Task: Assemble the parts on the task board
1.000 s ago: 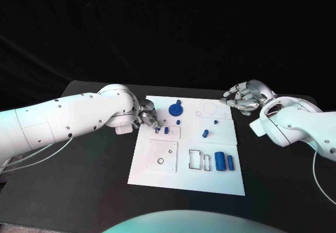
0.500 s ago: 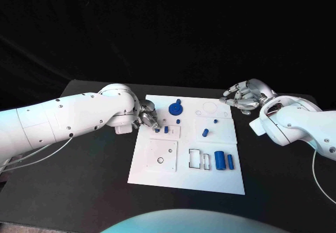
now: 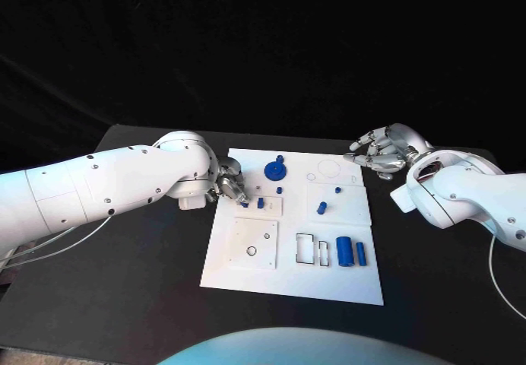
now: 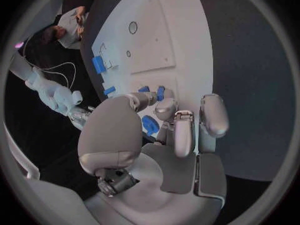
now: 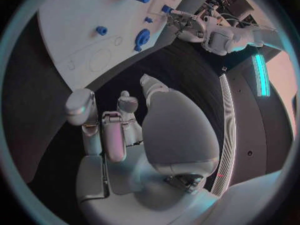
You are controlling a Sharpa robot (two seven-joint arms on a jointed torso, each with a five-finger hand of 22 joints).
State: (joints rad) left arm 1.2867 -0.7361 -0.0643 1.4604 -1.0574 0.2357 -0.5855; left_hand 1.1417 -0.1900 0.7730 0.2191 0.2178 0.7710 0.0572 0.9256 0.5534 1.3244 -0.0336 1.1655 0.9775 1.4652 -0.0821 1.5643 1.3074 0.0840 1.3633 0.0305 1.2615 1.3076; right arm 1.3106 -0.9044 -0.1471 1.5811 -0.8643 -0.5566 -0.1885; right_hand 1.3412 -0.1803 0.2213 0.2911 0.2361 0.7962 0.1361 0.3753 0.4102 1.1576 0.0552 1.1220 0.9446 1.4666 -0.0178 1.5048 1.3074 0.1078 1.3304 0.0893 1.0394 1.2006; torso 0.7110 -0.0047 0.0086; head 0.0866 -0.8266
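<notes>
Pinching a small blue part [image 3: 243, 203] at the task board's [image 3: 296, 285] left edge, our left hand [image 3: 229, 185] could fumble it; right hand [image 3: 380, 152] idles, fingers loosely curled, empty.

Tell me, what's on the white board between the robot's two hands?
In the head view, between the left hand and right hand lies the far end of the task board: a round blue part, a tiny blue peg, and outlined circles.
</notes>
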